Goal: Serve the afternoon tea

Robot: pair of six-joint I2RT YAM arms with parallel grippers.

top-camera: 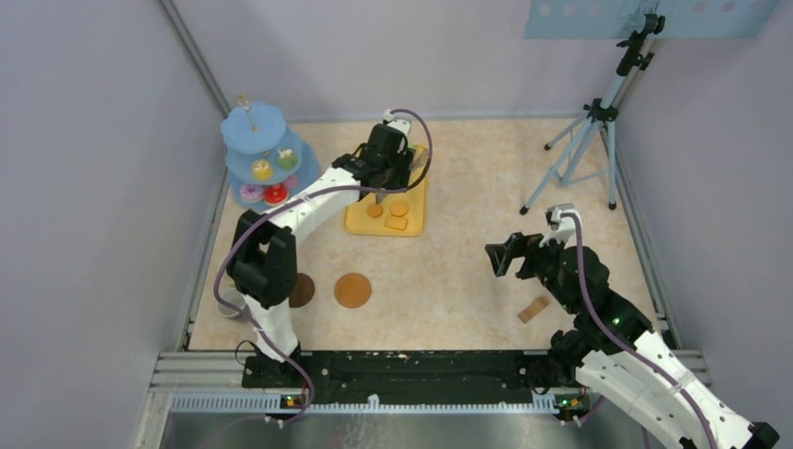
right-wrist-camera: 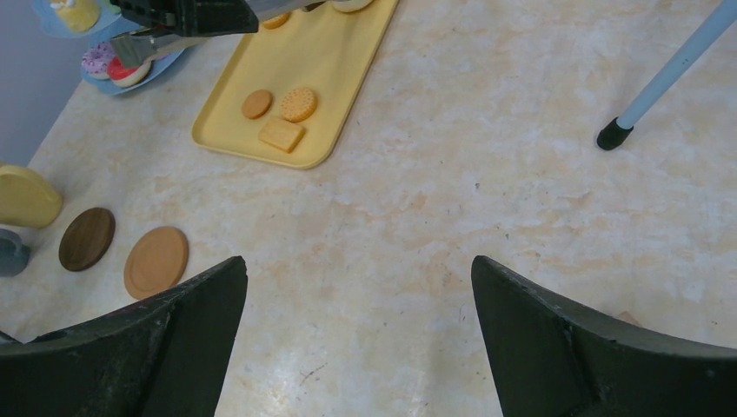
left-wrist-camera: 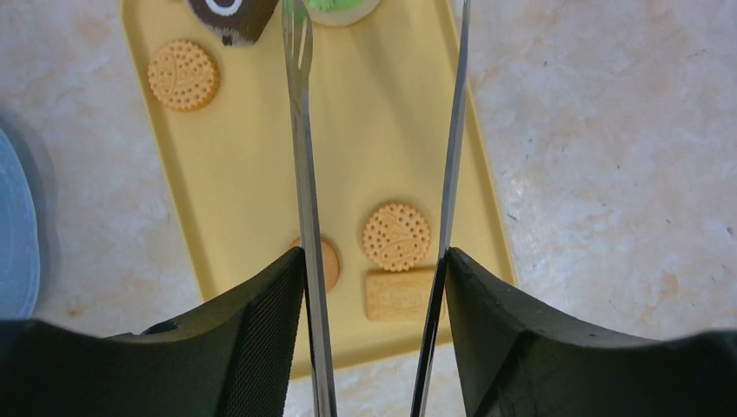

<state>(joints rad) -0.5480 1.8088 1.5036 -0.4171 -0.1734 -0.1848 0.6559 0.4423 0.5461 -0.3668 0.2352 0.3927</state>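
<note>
My left gripper [left-wrist-camera: 374, 256] hangs over the middle of the yellow tray [left-wrist-camera: 382, 104], shut on the long metal tongs [left-wrist-camera: 300, 174], whose two blades press against its pads. Between and below the blades lie a dotted round biscuit [left-wrist-camera: 396, 235], a rectangular biscuit [left-wrist-camera: 398, 295] and a plain round one [left-wrist-camera: 329, 265]. Another round biscuit [left-wrist-camera: 182, 75], a brown cake [left-wrist-camera: 230, 13] and a green doughnut [left-wrist-camera: 339, 7] sit further up the tray. My right gripper [right-wrist-camera: 358, 269] is open above bare table. Two coasters [right-wrist-camera: 156, 261] [right-wrist-camera: 87, 238], a yellow mug [right-wrist-camera: 26, 197] and a grey mug [right-wrist-camera: 10, 252] stand at the left.
A blue tiered stand [top-camera: 257, 140] holding several doughnuts and cakes stands at the back left, beside the tray. A wooden block [top-camera: 534, 309] lies under my right arm. A tripod [top-camera: 589, 140] stands at the back right, all three feet on the table.
</note>
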